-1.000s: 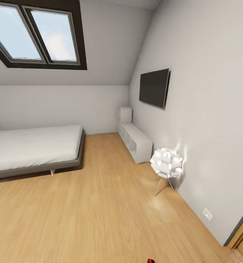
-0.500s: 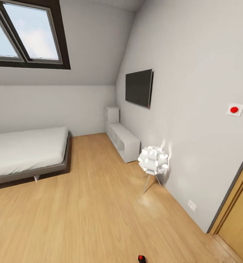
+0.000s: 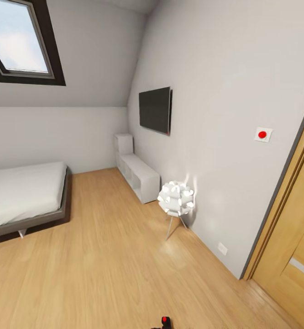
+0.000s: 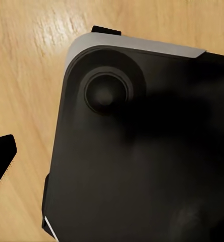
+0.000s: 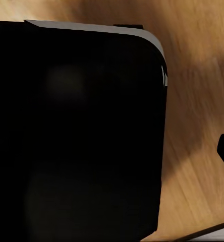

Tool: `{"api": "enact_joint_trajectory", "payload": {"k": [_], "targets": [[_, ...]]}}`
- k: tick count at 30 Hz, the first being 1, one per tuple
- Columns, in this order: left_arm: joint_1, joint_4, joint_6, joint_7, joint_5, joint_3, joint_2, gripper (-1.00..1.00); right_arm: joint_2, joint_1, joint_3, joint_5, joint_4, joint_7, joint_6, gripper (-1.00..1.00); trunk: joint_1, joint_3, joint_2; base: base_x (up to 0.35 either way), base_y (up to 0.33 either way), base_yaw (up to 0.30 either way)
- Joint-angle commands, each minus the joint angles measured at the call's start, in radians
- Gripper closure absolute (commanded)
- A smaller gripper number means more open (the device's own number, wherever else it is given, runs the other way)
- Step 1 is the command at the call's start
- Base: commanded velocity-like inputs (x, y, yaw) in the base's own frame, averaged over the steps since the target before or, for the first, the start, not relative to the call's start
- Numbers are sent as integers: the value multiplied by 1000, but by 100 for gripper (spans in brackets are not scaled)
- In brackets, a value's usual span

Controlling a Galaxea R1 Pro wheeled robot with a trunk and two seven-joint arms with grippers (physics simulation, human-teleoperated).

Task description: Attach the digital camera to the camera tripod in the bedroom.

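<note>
From where I stand, the digital camera (image 3: 166,322) sits at the head view's bottom edge with its red button showing, no tripod among bed (image 3: 24,194), lamp (image 3: 175,198) and door (image 3: 293,228), and either claw's grip I cannot tell.

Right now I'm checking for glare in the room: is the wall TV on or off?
Off. The wall TV shows a plain dark screen with no picture or glow, while the white lamp below it is lit.
</note>
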Motion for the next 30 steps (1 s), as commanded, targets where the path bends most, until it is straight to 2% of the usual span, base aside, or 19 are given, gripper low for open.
{"api": "enact_joint_trajectory", "payload": {"k": [1, 30], "targets": [[0, 0, -2, 0, 3, 7, 0, -100, 0, 0, 1, 0, 0, -1, -3, -100, 0, -1, 0, 0, 0, -243], [0, 0, -2, 1, 4, 7, -1, -100, 0, 0, 4, 1, 0, -1, -3, -100, 0, -1, 0, 0, 0, -243]]}}
